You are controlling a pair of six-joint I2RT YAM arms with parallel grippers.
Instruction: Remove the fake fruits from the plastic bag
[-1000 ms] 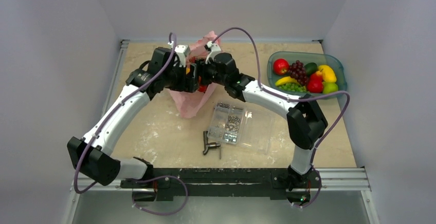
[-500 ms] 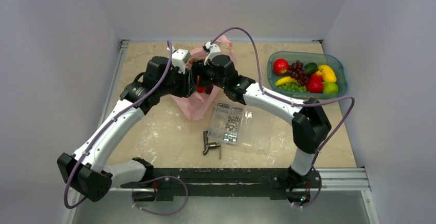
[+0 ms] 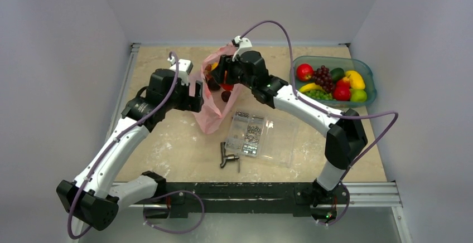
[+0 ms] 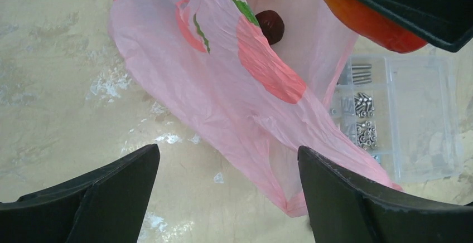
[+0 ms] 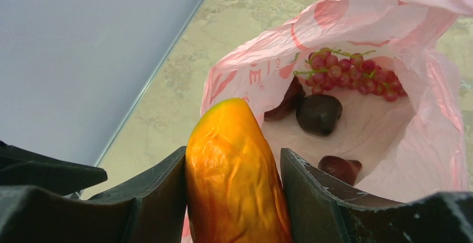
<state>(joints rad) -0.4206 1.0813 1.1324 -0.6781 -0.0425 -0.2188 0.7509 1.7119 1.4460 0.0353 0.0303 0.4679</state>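
The orange fruit (image 5: pixel 234 193) is pinched in the right tool (image 5: pixel 233 159) just above the open pink bag (image 4: pixel 223 87), which lies on the tabletop (image 4: pixel 56 59) holding red grapes (image 5: pixel 351 76) and dark pieces (image 5: pixel 319 113); the left tool (image 4: pixel 227 149) hangs spread beside it

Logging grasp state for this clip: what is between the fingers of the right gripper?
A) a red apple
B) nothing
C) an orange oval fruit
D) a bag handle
C: the right wrist view shows the orange oval fruit clamped between the fingers of the right gripper, in front of the open plastic bag.
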